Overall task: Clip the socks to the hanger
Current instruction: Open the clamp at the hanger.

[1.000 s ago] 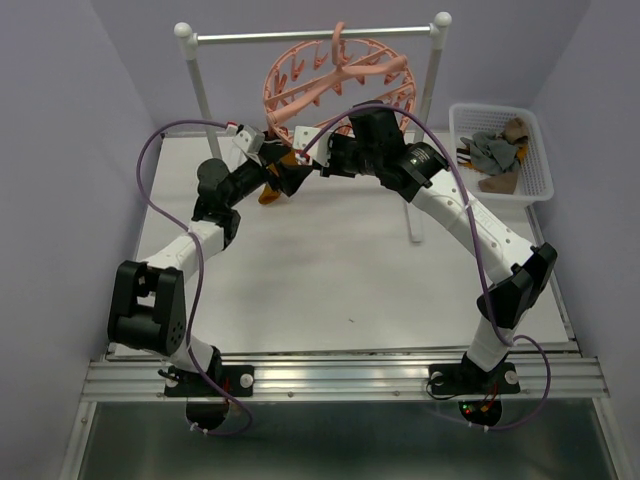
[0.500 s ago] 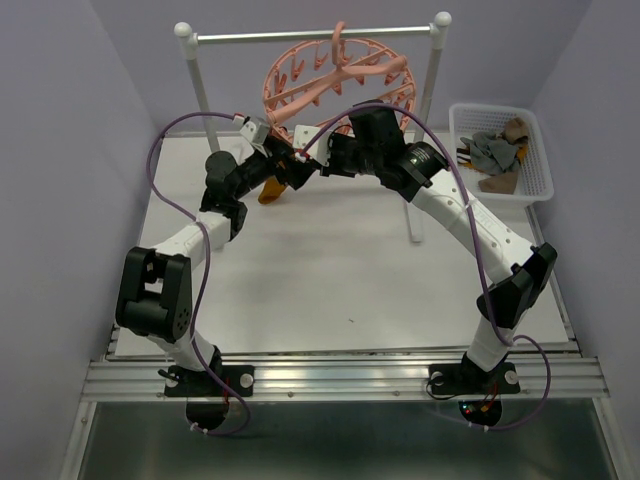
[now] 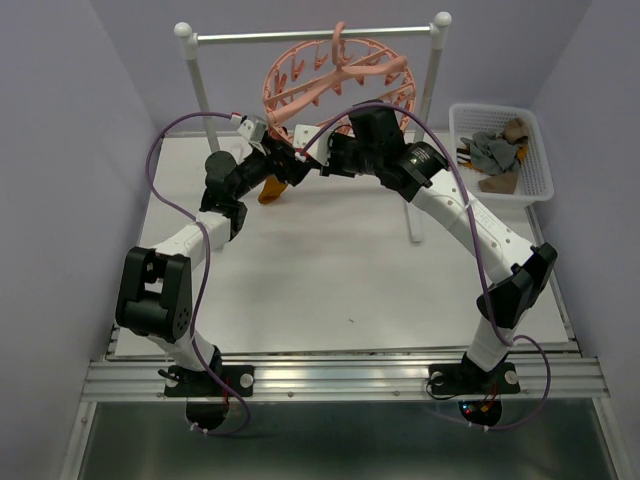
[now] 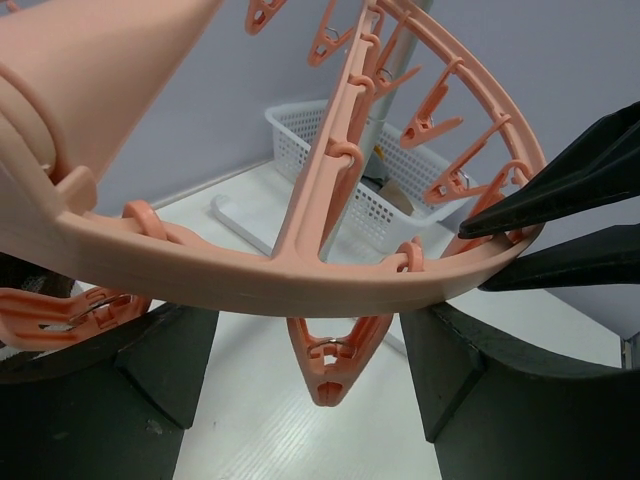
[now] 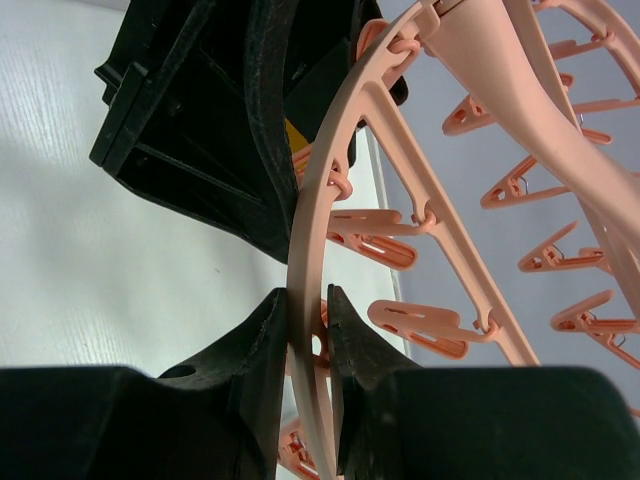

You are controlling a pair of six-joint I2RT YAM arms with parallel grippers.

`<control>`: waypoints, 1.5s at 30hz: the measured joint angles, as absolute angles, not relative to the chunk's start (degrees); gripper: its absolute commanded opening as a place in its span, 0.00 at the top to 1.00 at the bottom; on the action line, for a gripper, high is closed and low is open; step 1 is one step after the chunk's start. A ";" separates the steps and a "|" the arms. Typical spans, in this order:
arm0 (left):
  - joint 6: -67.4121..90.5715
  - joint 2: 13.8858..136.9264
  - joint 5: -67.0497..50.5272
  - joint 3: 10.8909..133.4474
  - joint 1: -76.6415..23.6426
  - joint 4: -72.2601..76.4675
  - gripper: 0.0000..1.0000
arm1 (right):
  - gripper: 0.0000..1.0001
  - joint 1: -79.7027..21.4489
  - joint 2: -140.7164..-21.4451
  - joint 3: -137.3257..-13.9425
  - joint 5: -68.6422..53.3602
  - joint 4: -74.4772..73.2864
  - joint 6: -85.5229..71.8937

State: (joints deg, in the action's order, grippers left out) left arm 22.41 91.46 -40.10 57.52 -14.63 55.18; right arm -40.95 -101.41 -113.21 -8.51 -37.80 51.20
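The salmon-pink hanger [image 3: 335, 75] hangs by its hook from the rail. My right gripper [image 3: 328, 160] is shut on the hanger's ring [image 5: 312, 230], one finger on each side of it. My left gripper [image 3: 290, 165] is open just under the ring, its fingers [image 4: 110, 400] either side of a closed, empty clip [image 4: 335, 365] without touching it. An orange sock [image 3: 270, 188] hangs beside the left gripper; what holds it is hidden. Grey and brown socks [image 3: 490, 150] lie in the white basket [image 3: 535, 150].
The white-posted rail stand [image 3: 310, 36] spans the back of the table, its right post [image 3: 425, 120] close behind my right arm. The basket also shows in the left wrist view [image 4: 300, 125]. Lilac walls close in the sides and back.
My left arm has moved slightly right, keeping its open gripper under the hanger ring. The right gripper has kept its hold on the ring.
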 measured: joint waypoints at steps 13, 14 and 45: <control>22.39 91.46 -39.81 57.52 -14.94 55.07 0.29 | 0.98 -40.95 -101.41 -112.66 -7.29 -37.43 51.07; 22.39 91.46 -39.79 57.52 -14.96 55.07 0.30 | 0.98 -40.95 -101.41 -112.64 -7.25 -37.43 51.03; 19.18 89.38 -35.31 57.52 -17.19 50.87 0.32 | 0.98 -40.95 -101.25 -111.63 -6.83 -36.38 50.15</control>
State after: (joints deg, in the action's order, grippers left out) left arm 19.18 89.38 -35.31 57.52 -17.19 50.87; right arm -40.95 -101.25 -111.63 -6.83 -36.38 50.15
